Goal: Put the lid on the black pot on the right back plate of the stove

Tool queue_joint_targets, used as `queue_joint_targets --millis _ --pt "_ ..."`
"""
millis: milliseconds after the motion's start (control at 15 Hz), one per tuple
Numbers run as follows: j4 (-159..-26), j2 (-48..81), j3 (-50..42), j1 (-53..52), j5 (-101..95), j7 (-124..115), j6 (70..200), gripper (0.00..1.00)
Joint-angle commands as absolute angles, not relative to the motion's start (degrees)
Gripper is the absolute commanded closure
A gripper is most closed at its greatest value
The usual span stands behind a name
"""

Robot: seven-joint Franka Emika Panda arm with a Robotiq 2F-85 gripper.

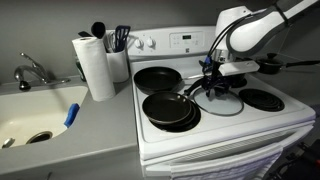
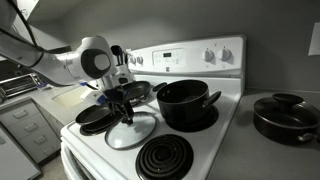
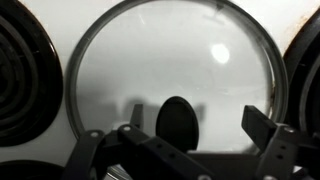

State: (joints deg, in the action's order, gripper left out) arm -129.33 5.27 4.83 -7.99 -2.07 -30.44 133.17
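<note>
A round glass lid (image 3: 170,60) with a black knob (image 3: 178,122) lies flat on the white stovetop between the burners; it shows in both exterior views (image 1: 224,102) (image 2: 131,131). My gripper (image 3: 195,130) is open just above the lid, its fingers on either side of the knob and not touching it; it also shows in both exterior views (image 1: 212,86) (image 2: 122,106). The black pot (image 2: 185,103) stands uncovered on a back burner beside the lid. In an exterior view the arm mostly hides the pot (image 1: 250,67).
Two black frying pans (image 1: 168,108) (image 1: 157,77) sit on the other burners. An empty coil burner (image 2: 165,157) is at the front. A second black pot with its lid (image 2: 286,116) stands on the counter. A paper towel roll (image 1: 96,66), utensil holder and sink (image 1: 35,112) flank the stove.
</note>
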Motion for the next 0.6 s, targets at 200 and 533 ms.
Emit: queue_joint_targets --millis 200,533 --pt "-131.8 3.6 4.3 -7.7 -3.7 -33.7 134.2 0.00" --pt "-131.8 3.6 3.8 -7.3 -4.2 -33.8 134.7 0.01"
